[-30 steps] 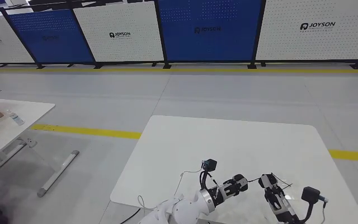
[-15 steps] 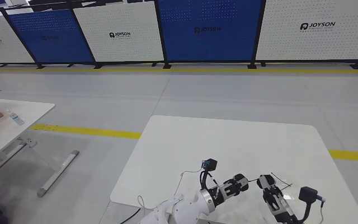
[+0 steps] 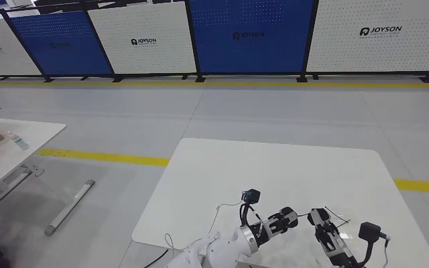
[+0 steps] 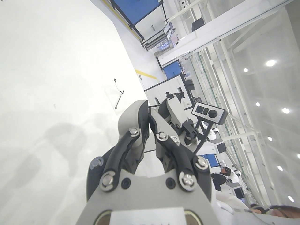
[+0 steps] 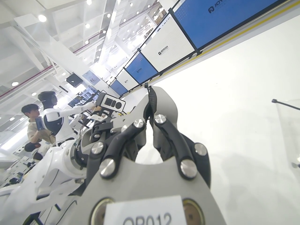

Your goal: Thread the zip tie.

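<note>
Zip tie (image 3: 303, 216): a thin black strip spanning the short gap between the two grippers, above the table's (image 3: 268, 167) near edge and right of its middle. Left gripper (image 3: 292, 216): fingers pressed together on one end of the tie; in the left wrist view the strip (image 4: 155, 106) runs out from its tips (image 4: 149, 112) toward the right gripper (image 4: 172, 108) just beyond. Right gripper (image 3: 315, 216): fingers likewise closed on the tie; in the right wrist view a short black end (image 5: 146, 85) stands out past the pinched tips (image 5: 150, 94). Loose ties (image 3: 338, 220): a few more black strips lying crossed on the table, just beside the right gripper on the side toward the right edge, apart from both grippers (image 4: 119, 92).
</note>
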### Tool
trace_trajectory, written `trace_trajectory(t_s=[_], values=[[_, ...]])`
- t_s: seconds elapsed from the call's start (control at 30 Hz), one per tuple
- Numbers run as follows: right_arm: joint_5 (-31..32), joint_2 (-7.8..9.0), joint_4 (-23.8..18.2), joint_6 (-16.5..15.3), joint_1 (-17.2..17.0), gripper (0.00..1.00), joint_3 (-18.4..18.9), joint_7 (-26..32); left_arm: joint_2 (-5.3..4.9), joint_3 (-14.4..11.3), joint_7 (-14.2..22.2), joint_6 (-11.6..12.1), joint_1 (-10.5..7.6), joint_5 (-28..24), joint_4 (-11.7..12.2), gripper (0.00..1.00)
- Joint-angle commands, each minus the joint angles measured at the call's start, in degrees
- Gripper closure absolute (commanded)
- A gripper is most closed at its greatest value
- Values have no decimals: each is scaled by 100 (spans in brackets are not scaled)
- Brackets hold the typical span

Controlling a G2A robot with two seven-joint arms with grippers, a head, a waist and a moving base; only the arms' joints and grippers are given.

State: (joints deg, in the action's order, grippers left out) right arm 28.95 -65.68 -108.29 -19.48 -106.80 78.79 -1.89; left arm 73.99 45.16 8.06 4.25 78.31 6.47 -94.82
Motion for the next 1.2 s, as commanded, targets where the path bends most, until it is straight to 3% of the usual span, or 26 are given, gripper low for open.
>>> trace_trajectory(t_s=[0.0,0.07,0.13,0.3,0.5,0.67,0.87,1.17], values=[[-27,-1,12,0,17,100,-15,2,-1,13,-2,6,6,-14,4,100],[-38,1,25,0,29,100,-22,4,-2,24,2,16,15,-36,5,95],[-45,3,43,0,42,100,-30,6,-5,34,20,25,20,-49,6,77],[-79,8,59,0,43,100,-19,-61,-6,48,32,40,31,-69,6,60],[-124,17,63,0,-6,100,27,-207,-6,49,27,47,42,-55,15,65],[-115,23,75,0,-22,100,32,-276,-7,46,23,46,51,-26,17,76],[-93,27,86,0,-17,100,16,-309,-7,51,1,52,66,-17,20,99],[-97,37,84,0,-13,100,-4,-327,-4,51,-3,66,70,-10,28,100]])
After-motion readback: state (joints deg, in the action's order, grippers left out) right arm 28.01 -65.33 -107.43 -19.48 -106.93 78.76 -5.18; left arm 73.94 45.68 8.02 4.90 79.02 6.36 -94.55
